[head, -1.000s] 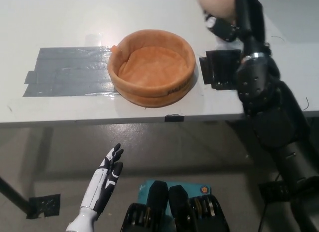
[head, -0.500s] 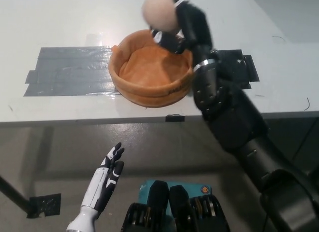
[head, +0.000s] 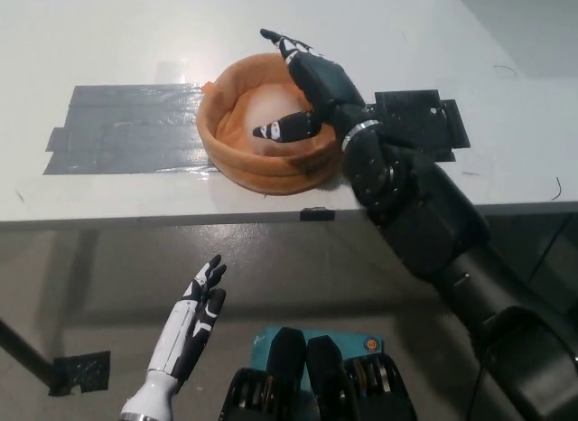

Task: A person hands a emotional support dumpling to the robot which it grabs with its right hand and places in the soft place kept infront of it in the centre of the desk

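The black right robot hand (head: 302,87) reaches over the orange soft bed (head: 237,154) at the centre top of the frame, its fingers spread apart and gripping nothing. Under its palm, inside the bed, lies the dumpling (head: 271,103), a pale, smooth, rounded form; the hand covers part of it, so whether the fingers touch it cannot quite be told, though it seems released. The bed is round with a thick padded wall of plush fabric, slightly slumped at its near rim. It sits on the white, glossy counter (head: 108,32). To its left, in the upper left of the frame, a broad patch of overlapping grey tape strips (head: 126,129) lies flat on the counter, touching the bed's side. To the right, a black rectangular patch (head: 424,123) shows beside the jointed black forearm. The white left robot hand (head: 194,317) rests at the lower left, below the counter edge, fingers straight and apart, empty.
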